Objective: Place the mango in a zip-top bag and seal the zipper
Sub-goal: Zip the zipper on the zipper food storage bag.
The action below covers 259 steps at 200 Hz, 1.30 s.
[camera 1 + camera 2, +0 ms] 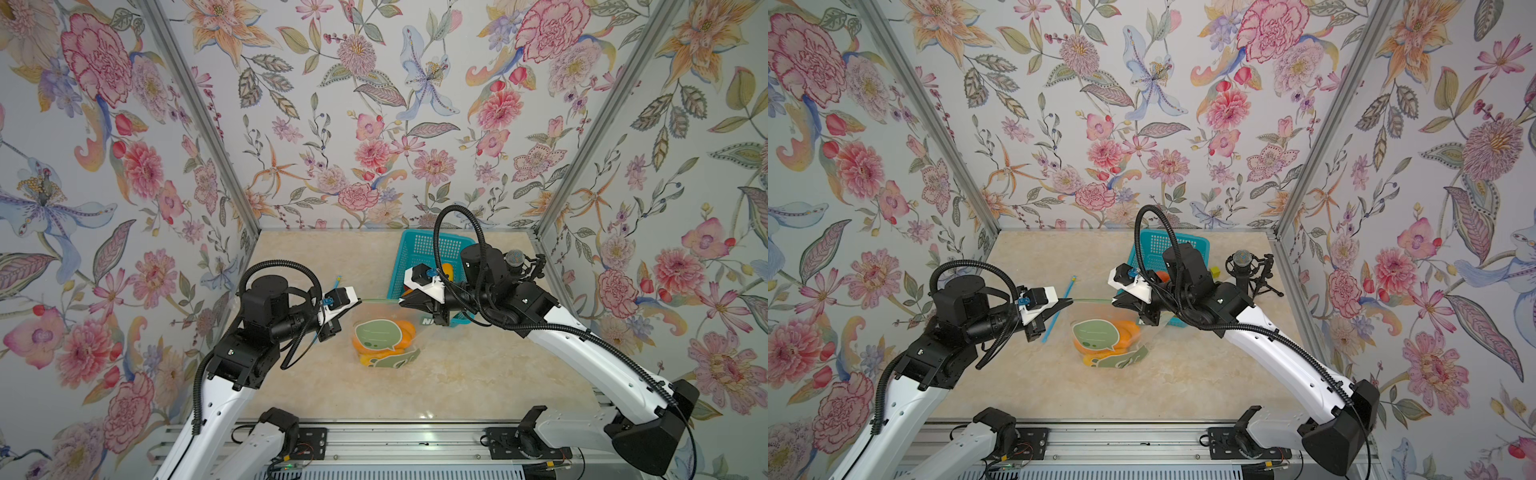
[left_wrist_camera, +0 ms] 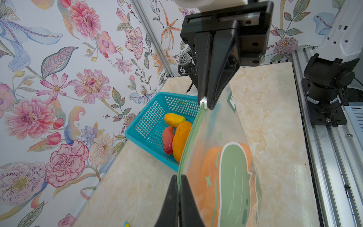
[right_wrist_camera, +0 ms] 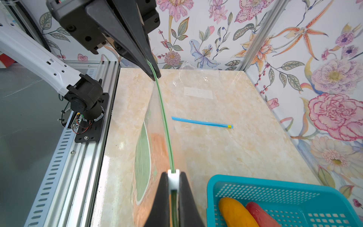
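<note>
A clear zip-top bag (image 1: 384,340) (image 1: 1100,332) printed with a green speech bubble hangs over the table's middle, its bottom resting on the marble. An orange mango (image 1: 405,330) (image 2: 210,176) sits inside it. The bag's green zipper strip (image 1: 1092,300) (image 3: 165,121) is stretched taut between both grippers. My left gripper (image 1: 358,300) (image 2: 179,177) is shut on one end of the strip. Partway along it my right gripper (image 1: 402,302) (image 3: 173,175) is shut on the white slider (image 3: 173,179) (image 2: 203,102).
A teal basket (image 1: 419,249) (image 2: 149,125) at the back right holds three fruits: orange, yellow and red. A second clear bag with a blue zipper strip (image 3: 202,122) (image 1: 1061,307) lies flat behind the left gripper. A microphone (image 1: 1244,259) stands at the right wall.
</note>
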Each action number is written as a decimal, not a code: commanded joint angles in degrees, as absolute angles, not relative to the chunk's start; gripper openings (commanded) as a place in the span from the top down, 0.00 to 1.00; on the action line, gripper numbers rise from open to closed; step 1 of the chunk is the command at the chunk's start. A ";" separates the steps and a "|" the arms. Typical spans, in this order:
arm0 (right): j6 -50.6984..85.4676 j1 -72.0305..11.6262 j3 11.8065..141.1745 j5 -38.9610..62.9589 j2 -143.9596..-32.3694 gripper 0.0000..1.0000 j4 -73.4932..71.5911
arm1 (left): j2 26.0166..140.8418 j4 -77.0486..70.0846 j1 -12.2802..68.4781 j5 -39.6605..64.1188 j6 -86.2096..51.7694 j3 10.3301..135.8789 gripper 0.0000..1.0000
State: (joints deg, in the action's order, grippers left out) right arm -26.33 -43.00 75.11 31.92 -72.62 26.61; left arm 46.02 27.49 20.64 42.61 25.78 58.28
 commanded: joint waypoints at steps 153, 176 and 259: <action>-27.20 -34.48 68.98 27.28 -60.75 0.95 34.89 | 44.69 26.56 19.49 38.23 27.25 58.01 1.00; -27.69 -33.51 68.18 27.11 -59.97 0.95 35.33 | 44.82 26.52 19.50 38.12 27.25 57.92 1.00; -28.31 -30.55 66.48 27.24 -56.39 0.94 37.51 | 45.16 26.46 19.14 37.62 27.29 58.10 1.00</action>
State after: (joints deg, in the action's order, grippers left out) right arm -26.83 -32.01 67.75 29.50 -58.06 34.15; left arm 45.84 27.44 20.53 40.21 26.20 58.26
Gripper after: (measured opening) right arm 0.064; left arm 0.051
